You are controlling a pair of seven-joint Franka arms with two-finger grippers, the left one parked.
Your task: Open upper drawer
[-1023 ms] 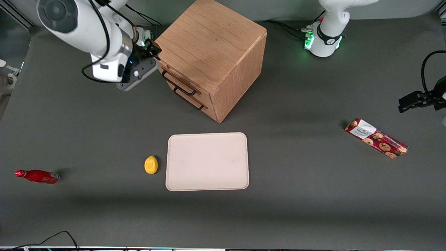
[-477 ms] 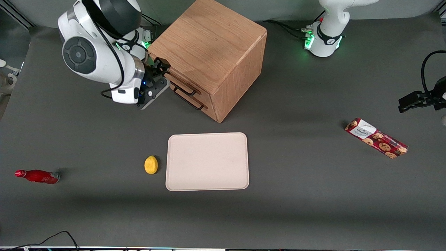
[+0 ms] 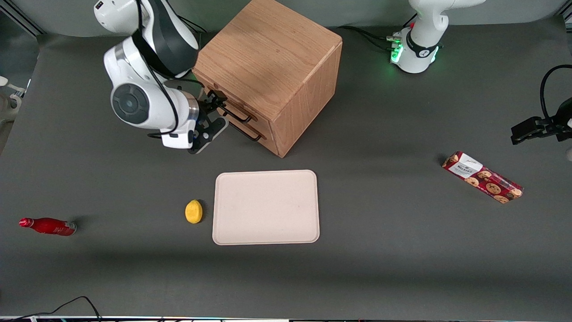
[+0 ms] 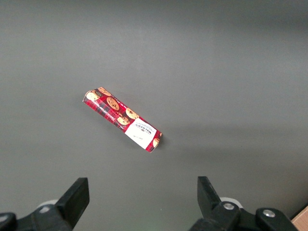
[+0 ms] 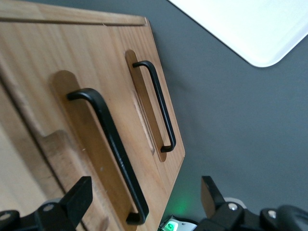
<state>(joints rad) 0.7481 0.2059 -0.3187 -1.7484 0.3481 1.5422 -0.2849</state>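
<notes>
Claw point(image 3: 220, 110) spread wide, hovering just in front of the upper drawer point(image 5: 72, 125) of the oak cabinet point(image 3: 272, 62), near its black handle point(image 5: 110, 144), gripping nothing. Drawer shut, flush above the lower drawer point(image 5: 144, 91). Nearer the front camera on the tabletop point(image 3: 380, 268): tray point(image 3: 266, 207), lemon point(image 3: 193, 211).

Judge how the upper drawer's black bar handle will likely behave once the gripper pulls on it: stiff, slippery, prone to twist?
The handle looks like thin rigid metal fixed at both ends, so probably no flex. Its smooth finish could let fingers slide. The open gripper sits near one end, so the upper drawer might rack slightly.
</notes>
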